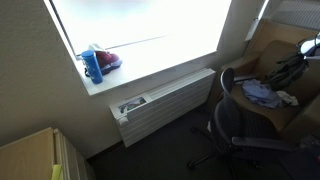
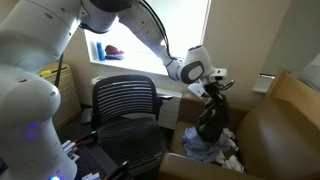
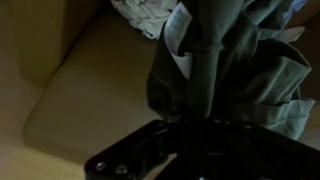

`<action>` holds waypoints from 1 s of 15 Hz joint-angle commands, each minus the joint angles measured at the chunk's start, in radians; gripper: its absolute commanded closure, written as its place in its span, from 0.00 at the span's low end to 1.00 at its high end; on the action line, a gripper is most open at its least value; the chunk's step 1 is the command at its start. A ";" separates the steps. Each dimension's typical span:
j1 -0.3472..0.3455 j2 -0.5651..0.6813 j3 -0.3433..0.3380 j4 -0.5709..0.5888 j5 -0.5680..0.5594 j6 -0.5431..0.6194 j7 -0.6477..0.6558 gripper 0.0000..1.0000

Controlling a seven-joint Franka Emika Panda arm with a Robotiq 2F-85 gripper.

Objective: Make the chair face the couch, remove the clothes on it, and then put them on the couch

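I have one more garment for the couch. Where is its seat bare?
The couch cushion is bare beside the white clothes. Crowded under the gripper, where the dark garment hangs over that pile. The chair seat is bare too.

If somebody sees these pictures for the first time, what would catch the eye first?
The big white robot arm reaches past the office chair, and its gripper is shut on a dark garment that hangs above the brown couch. Below it, light-blue clothes lie on the couch seat. The bright window has a blue bottle on its sill.
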 commanded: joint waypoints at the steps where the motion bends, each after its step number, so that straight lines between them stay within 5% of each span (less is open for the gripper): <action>1: -0.260 -0.053 0.251 0.116 -0.096 -0.149 -0.061 0.98; 5: -0.483 -0.051 0.476 0.188 -0.152 -0.319 -0.136 0.98; 8: -0.578 -0.053 0.547 0.241 -0.161 -0.524 -0.183 0.98; 10: -0.520 -0.049 0.448 0.274 -0.262 -0.660 -0.044 0.98; 14: -0.409 -0.100 0.316 0.221 -0.499 -0.629 0.181 0.98; 15: -0.384 -0.093 0.289 0.228 -0.556 -0.640 0.235 0.73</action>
